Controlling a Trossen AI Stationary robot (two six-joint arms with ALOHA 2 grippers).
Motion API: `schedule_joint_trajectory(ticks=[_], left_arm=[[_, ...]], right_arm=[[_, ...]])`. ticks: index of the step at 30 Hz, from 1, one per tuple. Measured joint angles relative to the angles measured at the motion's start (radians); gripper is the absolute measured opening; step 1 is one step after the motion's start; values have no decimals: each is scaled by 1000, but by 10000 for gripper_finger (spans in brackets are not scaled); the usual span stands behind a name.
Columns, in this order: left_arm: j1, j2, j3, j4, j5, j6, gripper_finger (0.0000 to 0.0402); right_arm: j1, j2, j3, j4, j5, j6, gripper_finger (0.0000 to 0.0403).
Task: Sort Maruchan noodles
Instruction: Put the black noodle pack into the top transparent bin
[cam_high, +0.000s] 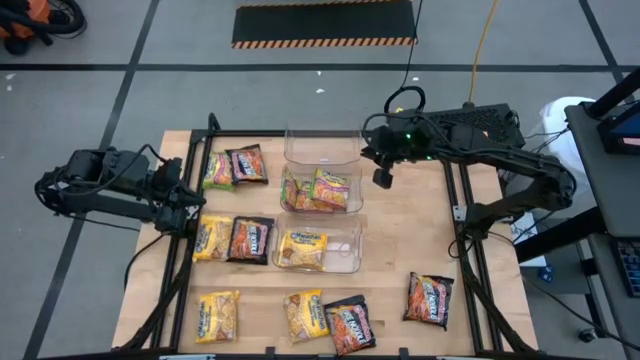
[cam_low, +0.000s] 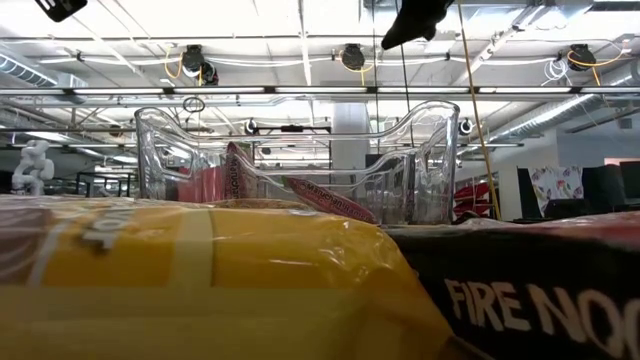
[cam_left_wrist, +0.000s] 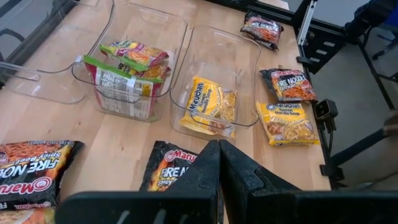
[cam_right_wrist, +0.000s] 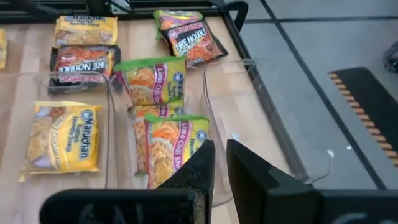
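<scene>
Maruchan noodle packets lie flat on the wooden table and in clear bins. The middle bin (cam_high: 320, 188) holds several green-yellow packets (cam_right_wrist: 152, 81), some leaning on edge. The near bin (cam_high: 345, 245) holds one yellow packet (cam_left_wrist: 208, 106), lying flat. The far bin (cam_high: 322, 148) holds nothing. Loose on the table are a green packet (cam_high: 218, 170), yellow packets (cam_high: 213, 238) and dark red-black packets (cam_high: 251, 240). My left gripper (cam_left_wrist: 219, 163) is shut and hovers at the table's left edge over a dark packet (cam_left_wrist: 174, 174). My right gripper (cam_right_wrist: 221, 163) hangs above the middle bin's right side, its fingers a narrow gap apart, holding nothing.
More packets lie along the near edge: two yellow (cam_high: 218, 315), a dark one (cam_high: 350, 322), and another dark one (cam_high: 430, 298) to the right. A black frame (cam_high: 460, 215) borders the table. Bare wood shows on the right half. In the low view a yellow packet (cam_low: 200, 280) fills the foreground.
</scene>
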Motion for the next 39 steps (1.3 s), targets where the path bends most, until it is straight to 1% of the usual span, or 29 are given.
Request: schedule_joint_trajectory(ticks=[7,12,14,17,23,26,33,39], left_arm=[[0,2,0,-2,0,-13,8],[0,15,0,-2,0,-139,8],[0,30,0,-2,-1,-157,8],[0,61,0,-10,-1,-116,8],[0,166,0,-54,-21,59,8],[0,209,0,-90,-22,113,8],[0,289,0,-114,-17,125,7],[0,304,0,-114,11,132,3]], right_arm=[[0,-4,0,-7,0,-1,36],[0,-5,0,-6,0,-31,36],[0,-4,0,-6,0,-43,36],[0,-4,0,-6,0,-71,36],[0,-4,0,-6,0,-140,36],[0,-4,0,-6,0,-161,36],[0,-4,0,-6,0,-216,36],[0,-4,0,-6,0,-218,36]])
